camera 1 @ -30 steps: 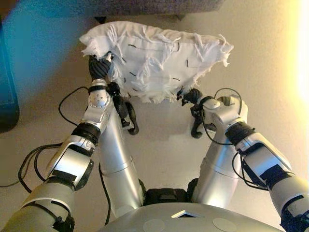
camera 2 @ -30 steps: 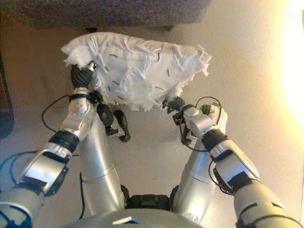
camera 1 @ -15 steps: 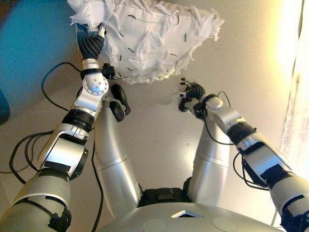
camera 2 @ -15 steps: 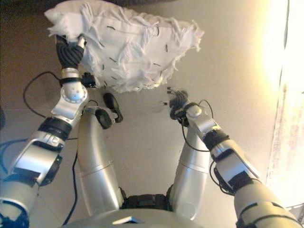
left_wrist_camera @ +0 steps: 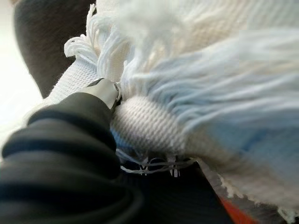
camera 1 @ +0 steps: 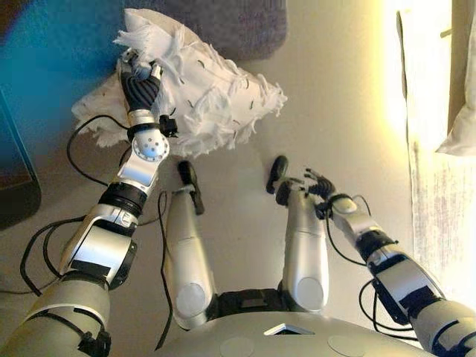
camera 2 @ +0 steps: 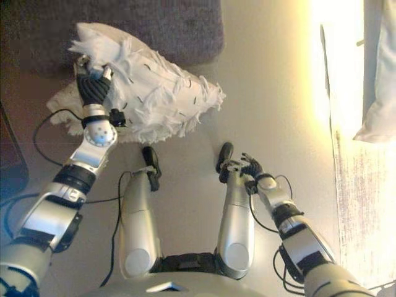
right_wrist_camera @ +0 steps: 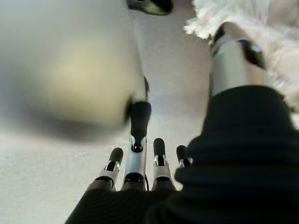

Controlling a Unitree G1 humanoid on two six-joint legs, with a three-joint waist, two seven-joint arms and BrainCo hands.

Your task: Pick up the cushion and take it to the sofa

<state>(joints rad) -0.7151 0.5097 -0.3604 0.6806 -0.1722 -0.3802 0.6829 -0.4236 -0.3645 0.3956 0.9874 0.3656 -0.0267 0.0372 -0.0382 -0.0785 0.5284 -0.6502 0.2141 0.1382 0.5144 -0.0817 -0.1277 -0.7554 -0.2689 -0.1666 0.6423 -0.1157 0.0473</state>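
Note:
The white fringed cushion (camera 1: 204, 100) hangs from my left hand (camera 1: 140, 83), which is shut on its upper left edge. In the left wrist view the fringe and woven cloth (left_wrist_camera: 196, 84) fill the picture right against the hand's dark cover. The cushion overlaps the front edge of the dark grey sofa (camera 1: 238, 26); I cannot tell whether it touches it. My right hand (camera 1: 318, 186) is low by my right side, away from the cushion, with relaxed fingers (right_wrist_camera: 136, 158) and nothing in it.
A pale cushion (camera 1: 462, 123) lies at the right edge above a light rug strip (camera 1: 439, 223). A dark piece of furniture (camera 1: 15, 186) stands at the left. Beige floor (camera 1: 335, 97) lies between the sofa and the rug.
My right hand has let go of the cushion and drawn back to my side. The left hand alone has carried the cushion left, to the sofa's edge. The camera has shifted.

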